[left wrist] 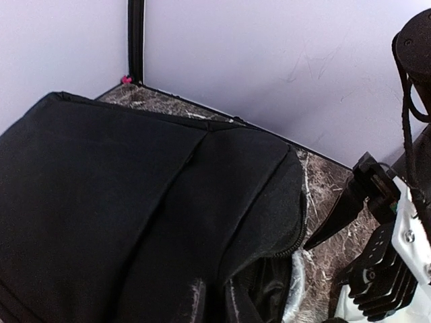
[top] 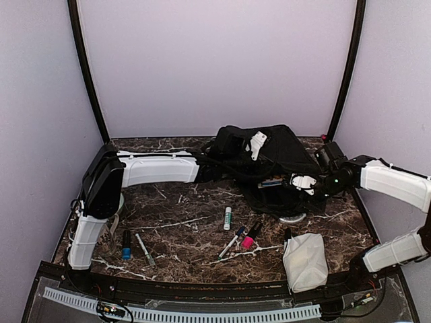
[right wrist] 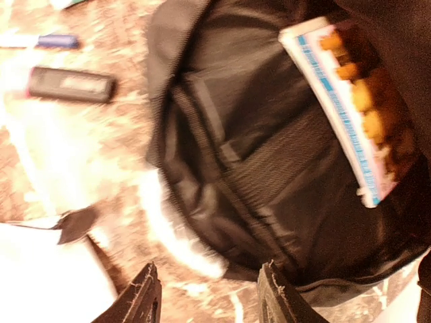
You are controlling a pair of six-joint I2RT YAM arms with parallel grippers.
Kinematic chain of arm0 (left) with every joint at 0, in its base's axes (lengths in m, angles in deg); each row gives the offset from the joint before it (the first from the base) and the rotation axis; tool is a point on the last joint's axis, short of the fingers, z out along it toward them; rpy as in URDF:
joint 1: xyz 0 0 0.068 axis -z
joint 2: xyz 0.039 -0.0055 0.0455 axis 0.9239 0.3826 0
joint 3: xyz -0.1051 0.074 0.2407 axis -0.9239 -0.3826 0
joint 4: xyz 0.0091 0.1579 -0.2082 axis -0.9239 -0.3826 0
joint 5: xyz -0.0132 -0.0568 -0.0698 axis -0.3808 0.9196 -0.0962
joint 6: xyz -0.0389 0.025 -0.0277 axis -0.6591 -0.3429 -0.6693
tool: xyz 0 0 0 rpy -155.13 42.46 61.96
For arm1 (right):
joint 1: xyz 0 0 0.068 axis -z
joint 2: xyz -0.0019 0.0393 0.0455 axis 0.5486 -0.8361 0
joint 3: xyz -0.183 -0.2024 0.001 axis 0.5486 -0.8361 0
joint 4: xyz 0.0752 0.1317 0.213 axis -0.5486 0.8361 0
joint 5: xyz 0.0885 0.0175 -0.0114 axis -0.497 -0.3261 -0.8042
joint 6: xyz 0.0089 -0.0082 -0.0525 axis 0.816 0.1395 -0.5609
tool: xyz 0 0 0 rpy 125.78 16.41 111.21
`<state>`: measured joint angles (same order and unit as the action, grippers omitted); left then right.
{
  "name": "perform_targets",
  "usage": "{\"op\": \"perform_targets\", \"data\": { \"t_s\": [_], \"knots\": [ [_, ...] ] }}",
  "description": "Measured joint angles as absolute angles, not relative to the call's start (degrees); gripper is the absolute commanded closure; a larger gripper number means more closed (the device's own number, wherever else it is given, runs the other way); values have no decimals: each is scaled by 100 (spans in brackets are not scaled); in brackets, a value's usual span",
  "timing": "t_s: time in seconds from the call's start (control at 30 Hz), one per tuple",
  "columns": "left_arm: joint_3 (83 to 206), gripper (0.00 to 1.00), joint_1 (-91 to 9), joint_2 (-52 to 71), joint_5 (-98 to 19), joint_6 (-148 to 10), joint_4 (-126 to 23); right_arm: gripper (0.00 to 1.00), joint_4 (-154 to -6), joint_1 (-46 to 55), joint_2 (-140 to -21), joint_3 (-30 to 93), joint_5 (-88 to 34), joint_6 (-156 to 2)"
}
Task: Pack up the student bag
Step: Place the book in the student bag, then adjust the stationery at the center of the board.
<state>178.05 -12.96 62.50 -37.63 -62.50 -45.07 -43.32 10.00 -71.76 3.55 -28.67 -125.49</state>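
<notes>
Here, left gripper (top: 217,164) outstretched at student bag (top: 286,151), jaws unclear, right gripper (right wrist: 209,270) parted at its mouth

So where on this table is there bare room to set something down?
The table is bare between the left arm, the white stick and the grey pen. It is crowded in front of the student bag: markers, the white pouch and the right fingers.

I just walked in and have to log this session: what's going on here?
A robot is packing the black student bag. The left end effector is at its left side, grip unclear. The right end effector hangs open at the bag's mouth, where a blue-edged packet already sits. Markers and a white pouch lie on the table, unpacked.
</notes>
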Motion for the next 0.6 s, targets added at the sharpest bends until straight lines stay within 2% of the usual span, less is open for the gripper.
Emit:
{"op": "perform_targets", "data": {
  "t_s": [0.2, 0.33, 0.6],
  "knots": [
    [17364, 72, -1290, 6193, -3466, -6523, -4724, 51, -3600, 972, -7310, 604, -3392, -12554],
    [16983, 59, -1290, 6088, -3355, -6668, -4846, 51, -3327, 882, -7594, 628, -3604, -12552],
    [15753, 51, -1259, 5216, -3510, -6825, -4982, 51, -3051, 644, -8214, 735, -3785, -12523]
  ]
}}
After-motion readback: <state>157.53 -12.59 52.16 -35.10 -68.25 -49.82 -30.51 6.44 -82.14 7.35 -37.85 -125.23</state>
